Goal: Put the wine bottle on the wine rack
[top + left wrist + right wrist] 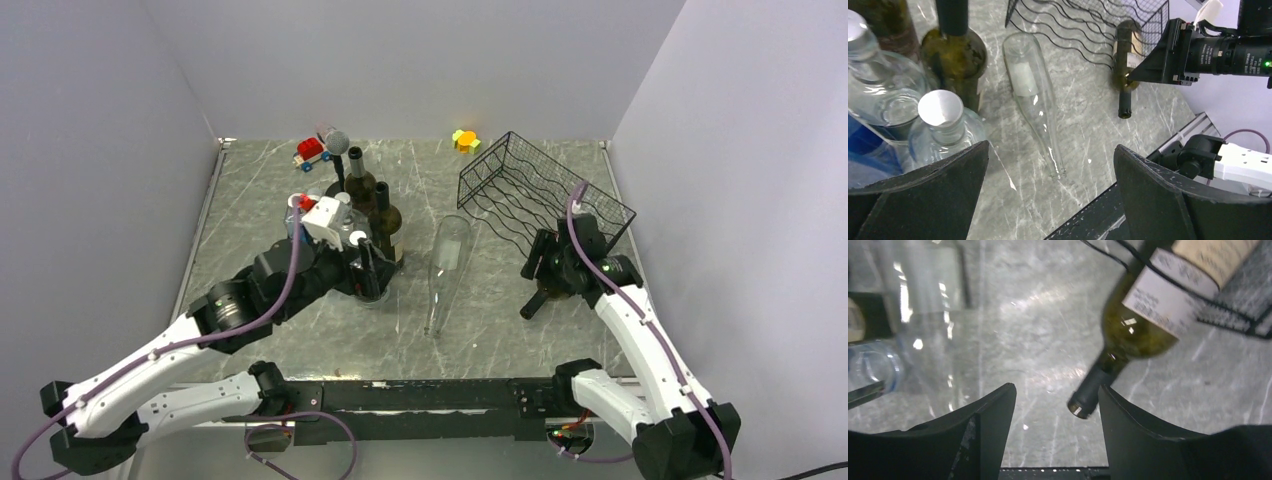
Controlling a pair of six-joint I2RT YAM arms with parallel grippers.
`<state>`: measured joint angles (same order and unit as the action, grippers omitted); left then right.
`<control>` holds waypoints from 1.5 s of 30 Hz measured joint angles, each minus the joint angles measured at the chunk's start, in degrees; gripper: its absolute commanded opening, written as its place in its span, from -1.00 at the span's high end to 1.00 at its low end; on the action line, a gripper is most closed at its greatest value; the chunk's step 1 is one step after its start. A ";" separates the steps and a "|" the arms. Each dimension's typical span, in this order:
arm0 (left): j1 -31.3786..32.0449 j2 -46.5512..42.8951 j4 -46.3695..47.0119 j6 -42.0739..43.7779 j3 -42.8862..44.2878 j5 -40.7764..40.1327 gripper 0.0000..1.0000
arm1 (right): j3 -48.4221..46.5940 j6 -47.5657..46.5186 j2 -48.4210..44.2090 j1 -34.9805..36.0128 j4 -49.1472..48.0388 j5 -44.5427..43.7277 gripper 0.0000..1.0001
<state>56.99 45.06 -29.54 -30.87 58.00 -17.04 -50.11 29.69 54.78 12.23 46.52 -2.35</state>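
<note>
The wine bottle (pixel 1140 325) lies tilted, its fat end poked into the wine rack (pixel 540 190) and its neck pointing out at the right claw (pixel 1055 392), whose fingers are apart and not squeezing it, while the left claw (pixel 1050 150), also apart, is well away by the other bottles (pixel 372 205).

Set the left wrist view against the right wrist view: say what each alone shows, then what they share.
Only the left wrist view shows the right arm beside the wine bottle, a silver bottle cap and the wine rack's wavy tiers. Only the right wrist view shows the wine bottle's printed label up close. Both show that bottle's neck poking out of the rack, the lying clear bottle and the marble table.
</note>
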 measured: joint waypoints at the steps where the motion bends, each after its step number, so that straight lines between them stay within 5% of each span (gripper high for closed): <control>1: 0.00 0.81 0.55 -0.37 -0.15 0.68 -0.99 | 1.66 1.07 -0.90 0.04 0.52 -0.72 -0.36; 17: 0.00 4.66 5.49 -2.99 -4.90 4.17 -0.99 | 16.72 14.21 -5.79 0.04 -0.50 -5.01 -0.18; 21: 0.00 5.09 6.54 -3.15 -6.16 4.33 -0.99 | 19.37 16.52 -5.03 0.04 -4.15 -5.29 0.03; 28: 0.00 7.72 7.48 -3.50 -6.86 5.29 -0.99 | 20.09 19.54 -2.99 0.11 -7.13 -8.55 0.78; 32: 0.00 8.22 7.50 -3.50 -6.86 5.40 -0.99 | 20.06 20.26 -2.12 0.09 -8.39 -10.47 0.98; 45: 0.00 7.85 7.48 -3.50 -6.86 5.33 -0.99 | 18.23 18.60 1.57 0.20 -10.97 -17.31 1.00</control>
<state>56.99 52.90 -22.06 -34.37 51.13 -11.70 -31.88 48.29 56.36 12.43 35.55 -19.66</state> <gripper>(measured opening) 0.994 0.321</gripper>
